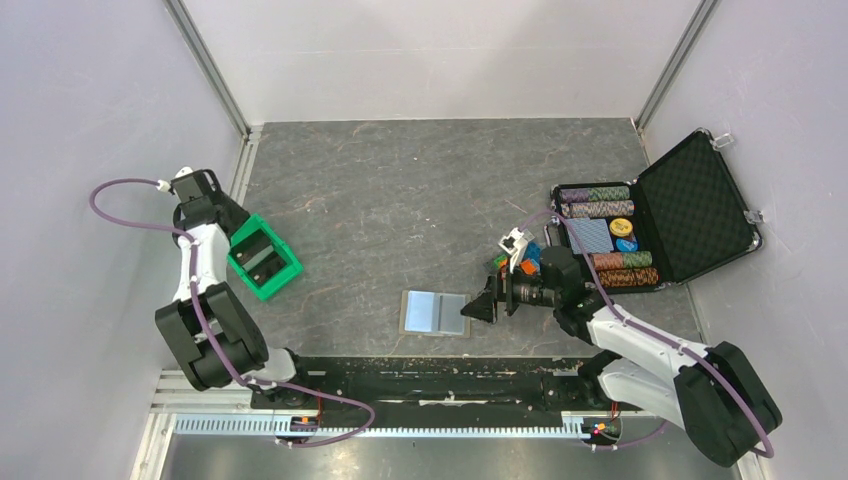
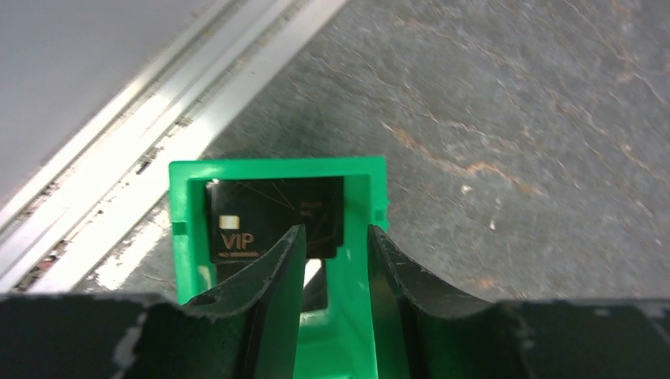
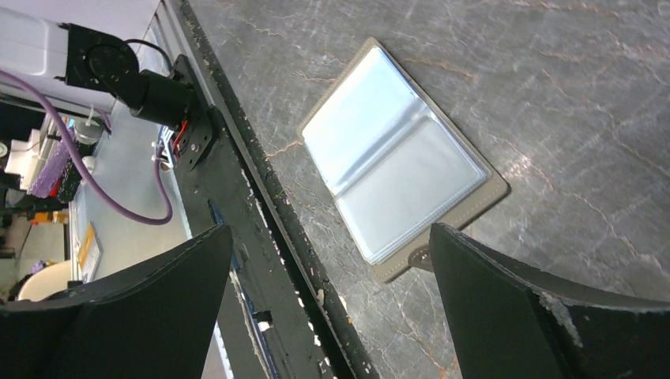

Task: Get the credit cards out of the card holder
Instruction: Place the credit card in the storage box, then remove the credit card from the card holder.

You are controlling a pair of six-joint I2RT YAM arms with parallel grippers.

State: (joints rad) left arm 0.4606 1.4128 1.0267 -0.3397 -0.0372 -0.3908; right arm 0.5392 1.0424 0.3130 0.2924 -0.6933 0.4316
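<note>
right gripper (image 1: 476,304) – you're hovering it spread wide, empty | card holder (image 1: 435,311) is lying open just left of it, long axis left-right – right arm nearer | left gripper (image 2: 336,230) is hanging part-open, empty, over a credit card (image 2: 272,213) in the green bin (image 2: 182,207)

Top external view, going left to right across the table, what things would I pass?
The green bin → the card holder, lying open → the black poker-chip case, lid up.
</note>
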